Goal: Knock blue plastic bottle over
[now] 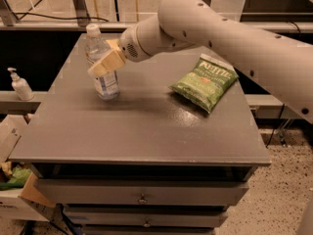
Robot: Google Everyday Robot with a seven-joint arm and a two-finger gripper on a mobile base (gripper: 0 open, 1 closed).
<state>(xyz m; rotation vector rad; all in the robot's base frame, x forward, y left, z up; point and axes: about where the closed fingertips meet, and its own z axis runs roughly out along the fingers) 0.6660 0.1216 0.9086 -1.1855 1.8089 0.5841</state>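
The bottle (105, 84) is seen standing upright at the rear left of the table (146, 131), its upper half overlapped by the gripper (99, 68), which is extended from the right. The gripper is open.

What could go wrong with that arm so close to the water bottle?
1. The blue plastic bottle stands upright toward the left side of the table; once tipped, it might roll off that edge, near the pump dispenser.
2. The gripper sits against the bottle's upper half; a soft push may only rock it, not topple it.
3. The arm passes close above the chip bag and could brush it.
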